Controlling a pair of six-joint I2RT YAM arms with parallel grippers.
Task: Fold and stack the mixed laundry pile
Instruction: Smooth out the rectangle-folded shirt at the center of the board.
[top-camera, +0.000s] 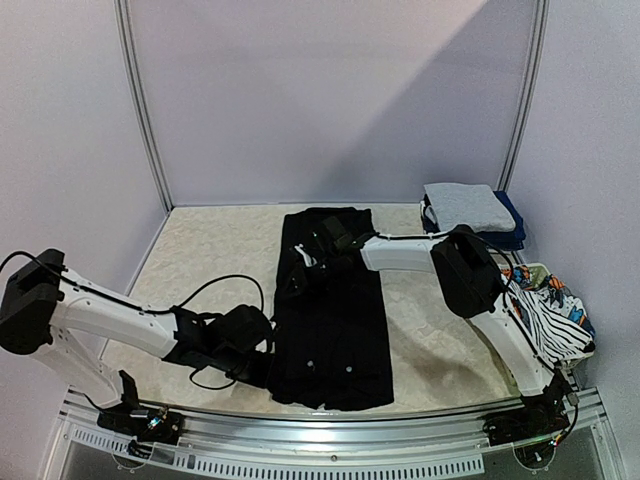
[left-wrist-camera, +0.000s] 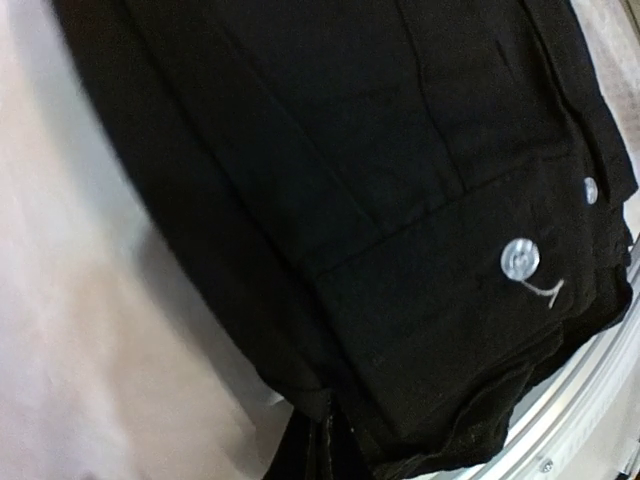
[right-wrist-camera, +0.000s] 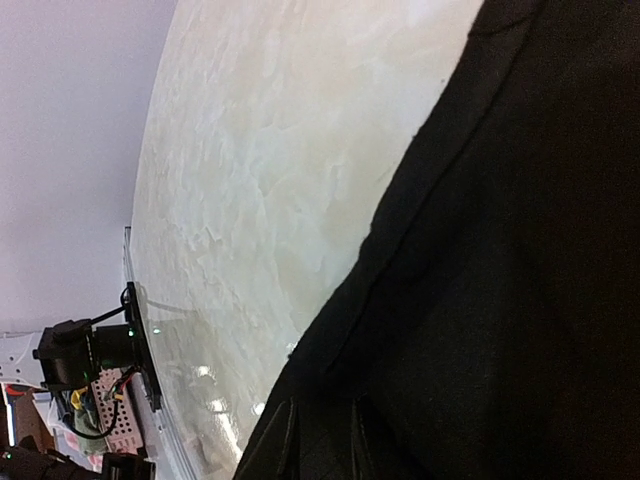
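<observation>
A large black top (top-camera: 332, 320) lies as a long strip down the middle of the table, with white buttons (left-wrist-camera: 519, 260) near its near end. My left gripper (top-camera: 264, 367) is at the strip's near left corner; in the left wrist view it (left-wrist-camera: 335, 445) is shut on the black cloth's edge. My right gripper (top-camera: 332, 243) is at the strip's left edge, about midway along, shut on the black cloth (right-wrist-camera: 520, 300). A folded grey shirt (top-camera: 467, 205) lies on navy pieces (top-camera: 510, 212) at the back right. Printed and striped garments (top-camera: 550, 305) are heaped at the right.
The metal rail (top-camera: 330, 425) runs along the table's near edge, close to the top's near hem (left-wrist-camera: 560, 400). White walls close in the back and sides. Bare table (top-camera: 210, 250) lies left of the black top, and a strip (top-camera: 430, 330) on its right.
</observation>
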